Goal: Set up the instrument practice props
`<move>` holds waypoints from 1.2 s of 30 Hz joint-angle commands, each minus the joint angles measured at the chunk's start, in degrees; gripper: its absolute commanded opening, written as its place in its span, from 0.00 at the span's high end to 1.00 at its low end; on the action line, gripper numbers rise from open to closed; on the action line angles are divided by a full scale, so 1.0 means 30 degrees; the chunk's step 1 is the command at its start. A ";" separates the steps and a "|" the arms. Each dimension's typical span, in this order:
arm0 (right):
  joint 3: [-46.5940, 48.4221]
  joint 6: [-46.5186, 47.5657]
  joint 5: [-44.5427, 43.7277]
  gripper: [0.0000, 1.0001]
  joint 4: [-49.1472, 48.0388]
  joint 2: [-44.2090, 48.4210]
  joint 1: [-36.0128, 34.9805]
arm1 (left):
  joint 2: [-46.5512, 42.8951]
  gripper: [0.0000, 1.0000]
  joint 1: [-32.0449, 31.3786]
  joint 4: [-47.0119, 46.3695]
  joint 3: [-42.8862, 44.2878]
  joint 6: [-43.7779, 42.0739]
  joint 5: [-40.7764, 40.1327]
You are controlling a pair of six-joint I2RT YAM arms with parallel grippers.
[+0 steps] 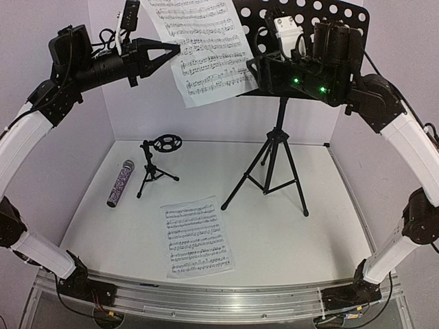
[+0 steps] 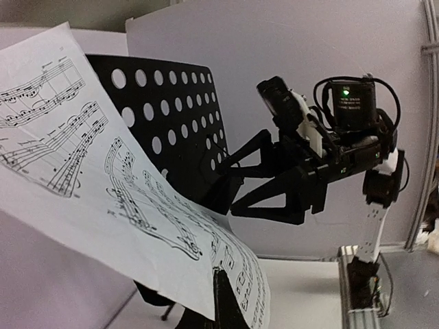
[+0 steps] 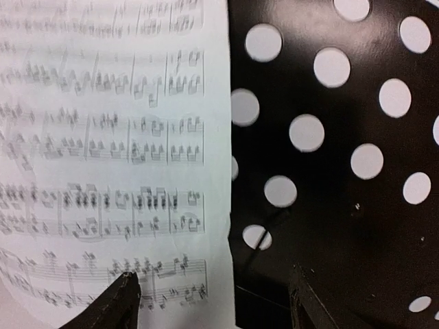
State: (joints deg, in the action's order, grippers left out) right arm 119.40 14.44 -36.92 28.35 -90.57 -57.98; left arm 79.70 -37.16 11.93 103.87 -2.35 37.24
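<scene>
— Up at the back of the table [image 1: 329, 226], against the tray [image 1: 329, 14] of the music stand [image 1: 274, 147], what does the left gripper [image 1: 175, 48] hold?

— Its jaws are pressed together on the left edge of the upper page [image 1: 206, 48], a white sheet printed with black staves. That page lies askew over the tray's left part. Its long axis leans, and its lower left corner hangs out past the tray.

— And the right gripper [image 3: 212, 301]?

— Spread, pinching nothing. It sits close in front of the tray, with one fingertip [image 3: 120, 301] before the page's right edge and the other before the bare black metal with its round holes.

— How does the stand itself sit?

— Upright, with its pole vertical and three legs splayed on the table right of centre. The tray faces the near edge.

— The other props?

— The second page [image 1: 195, 238] lies flat near the front. Its long axis runs front to back, with the top turned a little left. The mic stand [image 1: 154, 168], small and black, stands on its tripod left of the music stand, with the ring holder [image 1: 167, 142] on top. Just left of it, not touching, the microphone [image 1: 119, 184] lies on its side. It has a glittery purple body, and its silver mesh head points toward the far side. Its long axis runs nearly front to back.
</scene>
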 commanded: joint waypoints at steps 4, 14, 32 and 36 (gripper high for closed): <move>-0.3400 0.3218 0.0076 0.29 0.1565 0.4483 0.2507 | 0.0887 1.00 -0.0767 0.0734 0.2671 -0.6204 -0.1731; -0.2636 0.2892 0.1004 0.28 0.3324 0.5345 0.5523 | 0.3888 1.00 -0.1263 0.1946 0.7273 -0.5369 -0.1026; -0.2684 0.1330 0.7058 0.35 0.3366 0.4434 1.1028 | 0.7784 1.00 -0.4009 0.0593 0.9759 -0.6421 -0.3279; -0.2759 0.1526 0.7102 0.48 0.3267 0.4259 1.1124 | 0.8290 1.00 -0.4336 0.0043 0.9753 -0.7492 -0.4741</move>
State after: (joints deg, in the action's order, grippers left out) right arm 111.20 19.65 -19.49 39.22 -77.50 -25.00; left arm 103.54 -48.99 16.20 130.25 -22.36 28.46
